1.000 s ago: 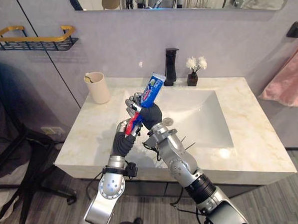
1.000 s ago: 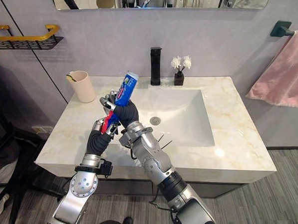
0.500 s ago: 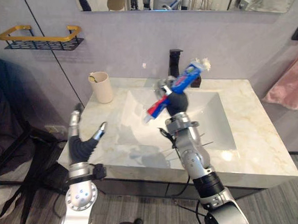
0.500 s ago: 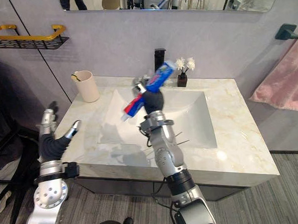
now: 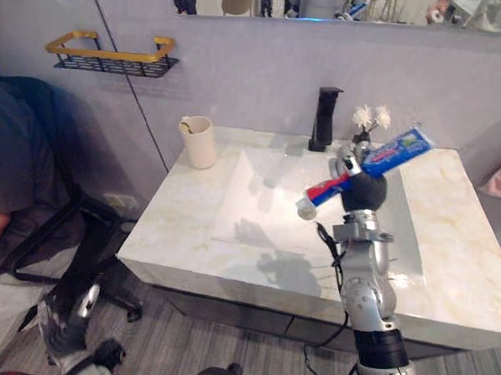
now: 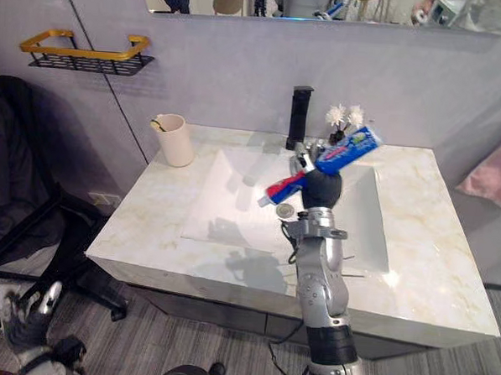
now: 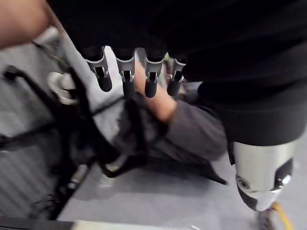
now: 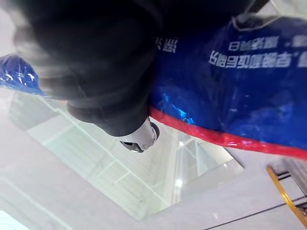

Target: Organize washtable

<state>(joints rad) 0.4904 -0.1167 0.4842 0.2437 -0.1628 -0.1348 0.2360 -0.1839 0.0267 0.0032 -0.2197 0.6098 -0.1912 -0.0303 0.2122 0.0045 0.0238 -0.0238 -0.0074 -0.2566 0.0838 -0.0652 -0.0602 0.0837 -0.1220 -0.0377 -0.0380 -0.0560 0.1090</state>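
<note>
The right hand's fingers (image 5: 342, 165) were curled round the middle of a blue and red toothpaste tube (image 5: 397, 151), with the thumb closing on it from the other side. The grip sat near the tube's balance point, probably so it would not swing or slip. The right hand (image 6: 322, 186) was raised on an upright forearm and held the tube in the air over the sink basin (image 5: 262, 215), touching nothing. The tube tilted, with its white cap end low toward the robot's left and its flat crimped end high toward the right. In the right wrist view its blue skin and red band lay tight against the hand's dark cover. Held this high, it cleared the black faucet (image 5: 325, 117) and the small vase of white flowers (image 5: 369, 119) just behind it. A beige cup (image 5: 200, 142) stood at the back left corner of the pale marble bench (image 5: 185, 226), well apart from the tube, and seemed a likely home for it. A gold-railed wall shelf (image 5: 111, 52) hung above and to the left. The left hand (image 6: 27, 320) hung low beside the bench near the floor, its fingers (image 7: 125, 80) straight, fully open and empty, out of the working arm's way. A person in grey clothing (image 5: 8, 166) was at the far left.
</note>
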